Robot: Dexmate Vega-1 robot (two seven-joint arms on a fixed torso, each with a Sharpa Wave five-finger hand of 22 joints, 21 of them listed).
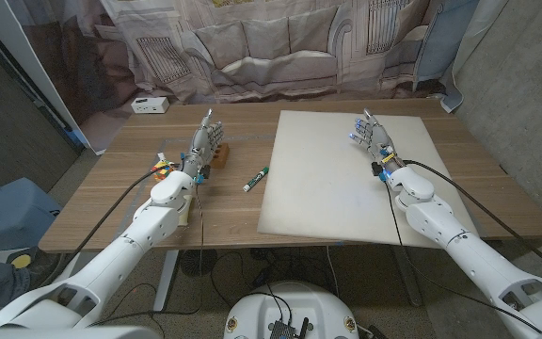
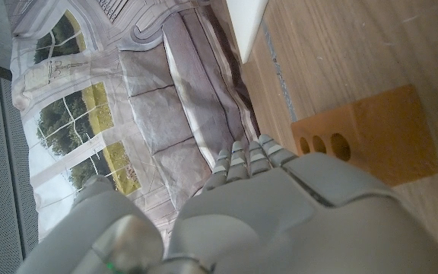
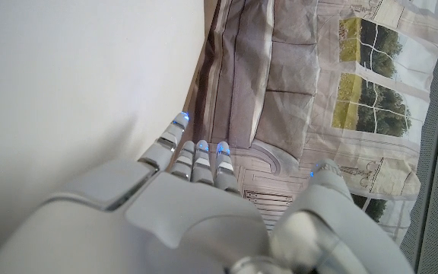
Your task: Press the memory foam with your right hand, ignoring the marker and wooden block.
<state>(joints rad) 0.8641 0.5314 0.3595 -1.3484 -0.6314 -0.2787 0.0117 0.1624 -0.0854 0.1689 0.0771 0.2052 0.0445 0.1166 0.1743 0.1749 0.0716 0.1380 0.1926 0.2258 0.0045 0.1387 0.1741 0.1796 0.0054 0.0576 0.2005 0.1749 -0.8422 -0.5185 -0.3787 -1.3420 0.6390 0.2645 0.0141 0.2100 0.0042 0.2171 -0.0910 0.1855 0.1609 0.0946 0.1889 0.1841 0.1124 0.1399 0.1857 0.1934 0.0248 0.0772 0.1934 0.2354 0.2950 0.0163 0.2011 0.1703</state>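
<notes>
Right hand (image 1: 373, 137) fingers (image 3: 196, 156) over memory foam (image 1: 346, 202)

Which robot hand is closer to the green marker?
Left. The left hand stands by the wooden block, just across bare table from the marker. The right hand is over the white memory foam, farther away.

The desk (image 1: 111, 202) carries one white memory foam slab (image 1: 332, 193), one green-capped marker (image 1: 256, 179), one wooden block (image 1: 220, 152) with three round holes in its side, and one white box (image 1: 149, 104) near the far edge. Two robot hands are over it, the left hand (image 1: 205, 141) and the right hand (image 1: 370, 137).
</notes>
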